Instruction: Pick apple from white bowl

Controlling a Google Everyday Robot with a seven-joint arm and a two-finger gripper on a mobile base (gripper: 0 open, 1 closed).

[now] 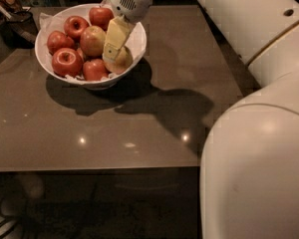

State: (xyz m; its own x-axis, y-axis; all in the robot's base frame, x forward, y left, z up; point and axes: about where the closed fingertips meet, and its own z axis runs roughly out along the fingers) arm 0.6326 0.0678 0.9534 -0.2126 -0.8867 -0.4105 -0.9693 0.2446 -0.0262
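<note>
The white bowl [42, 59] stands at the back left of the brown table, with paper lining poking above its rim. The pale yellow-tan apple [124, 60] lies at the bowl's right side. My gripper [111, 56] reaches down into the bowl from above and sits against the left front of this apple, partly covering it. A larger red-and-yellow apple [92, 40] lies just left of the gripper. Several deep red apples [66, 61] fill the remainder of the bowl.
The brown table [139, 128] runs forward to its front edge low in the view. Dark clutter [15, 21] lies at the back left corner. My white arm and body [254, 158] fill the right side.
</note>
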